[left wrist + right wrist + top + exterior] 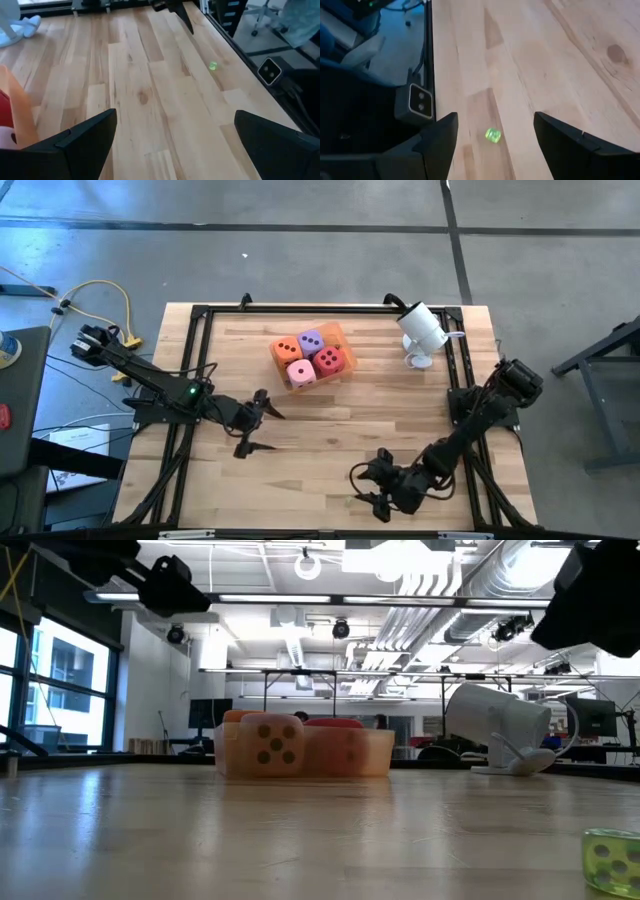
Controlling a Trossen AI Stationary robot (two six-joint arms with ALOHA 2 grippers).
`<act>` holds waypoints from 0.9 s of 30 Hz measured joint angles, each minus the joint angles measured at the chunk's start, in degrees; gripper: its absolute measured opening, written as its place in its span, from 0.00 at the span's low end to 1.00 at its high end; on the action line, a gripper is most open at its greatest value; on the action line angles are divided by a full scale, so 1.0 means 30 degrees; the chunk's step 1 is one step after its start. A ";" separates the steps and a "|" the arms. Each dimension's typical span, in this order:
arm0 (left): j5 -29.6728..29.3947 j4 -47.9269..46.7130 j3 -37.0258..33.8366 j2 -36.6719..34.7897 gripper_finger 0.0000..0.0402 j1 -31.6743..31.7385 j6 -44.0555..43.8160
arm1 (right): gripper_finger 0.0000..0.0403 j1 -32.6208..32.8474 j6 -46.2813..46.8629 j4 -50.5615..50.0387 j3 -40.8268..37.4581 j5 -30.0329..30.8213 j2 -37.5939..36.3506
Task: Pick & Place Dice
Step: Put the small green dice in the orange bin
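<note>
Four foam dice sit inside the translucent orange tray [346, 343] at the table's far middle: orange [287, 348], purple [311, 340], pink [300, 372] and red [329, 360]. In the low view the tray [380, 755] shows a pale die [272, 745] and the red one [335, 748] through its wall. My left gripper [265, 430] hovers open above the table, near-left of the tray; its wrist view sees the tray's edge [22, 115]. My right gripper [360, 488] is open near the table's near edge, touching nothing.
A small translucent green cube [493, 135] lies on the wood near the table's near edge, ahead of my right gripper's fingers; it also shows in the low view [610, 860]. A white mug sits tilted on a white stand at the far right. A black frame [200, 315] borders the table.
</note>
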 joint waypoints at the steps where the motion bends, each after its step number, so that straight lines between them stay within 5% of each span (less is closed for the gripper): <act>1: -0.0004 0.0007 0.0000 0.0000 0.98 0.0007 -0.0218 | 0.63 0.0086 0.0014 0.0187 0.0000 0.0260 0.0114; 17: -0.0025 0.0175 0.0005 -0.0004 0.98 0.0338 0.0750 | 0.63 0.1022 -0.1188 0.5019 0.0000 0.0468 0.4560; 27: -0.0033 0.0145 0.0015 -0.0001 0.98 0.0798 -0.1716 | 0.63 0.0961 -0.3835 0.5145 0.0051 0.1755 0.6012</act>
